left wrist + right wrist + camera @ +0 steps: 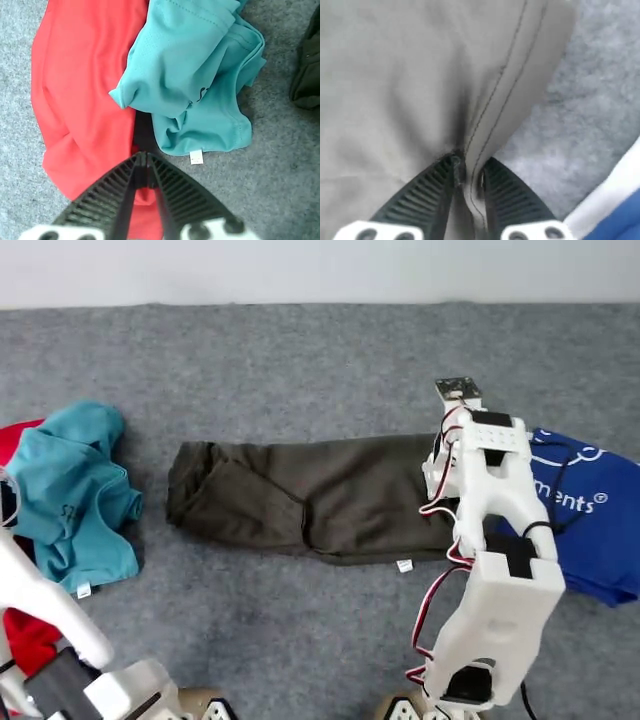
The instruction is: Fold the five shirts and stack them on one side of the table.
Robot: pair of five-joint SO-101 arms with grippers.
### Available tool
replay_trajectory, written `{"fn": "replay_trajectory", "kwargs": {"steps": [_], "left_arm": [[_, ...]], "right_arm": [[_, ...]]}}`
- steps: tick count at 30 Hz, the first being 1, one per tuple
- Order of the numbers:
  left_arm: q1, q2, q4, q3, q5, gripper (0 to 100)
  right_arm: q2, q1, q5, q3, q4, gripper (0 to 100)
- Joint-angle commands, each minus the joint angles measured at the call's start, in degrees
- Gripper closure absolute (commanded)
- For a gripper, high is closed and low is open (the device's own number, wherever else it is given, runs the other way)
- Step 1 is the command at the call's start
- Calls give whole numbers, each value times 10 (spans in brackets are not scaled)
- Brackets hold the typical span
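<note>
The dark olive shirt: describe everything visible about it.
The dark olive shirt lies mid-table on the grey table cover, folded into a long crumpled band running left to right. Its fabric looks soft and matte, with a stitched seam. A small white tag shows at its near edge. The right gripper is shut on a pinched fold at its right end, beside the blue shirt; the arm hides whether they touch.

high: table [300,350] overlooked from above, far | left wrist: teal shirt [200,75] faced downward, near | right wrist: olive shirt [395,75] seen closest | both shirts shared with high
</note>
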Motion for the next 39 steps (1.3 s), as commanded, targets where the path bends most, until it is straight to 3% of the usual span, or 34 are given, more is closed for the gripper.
{"fn": "replay_trajectory", "kwargs": {"steps": [1, 9, 17, 27, 34, 39], "left_arm": [[4, -20, 7, -4, -7, 982], [4, -20, 7, -4, -7, 982], [4, -20, 7, -3, -5, 983], [17, -23, -1, -3, -4, 983], [89, -25, -2, -3, -4, 983], [96, -21, -12, -3, -4, 984]], "right_arm": [[-5, 1, 15, -66, 53, 988], [-44, -46, 57, -164, 160, 988], [-140, -174, 53, -174, 204, 988], [-160, -333, 54, -204, 112, 987], [-56, -416, 58, -294, 69, 987], [44, -450, 59, -389, 73, 987]]}}
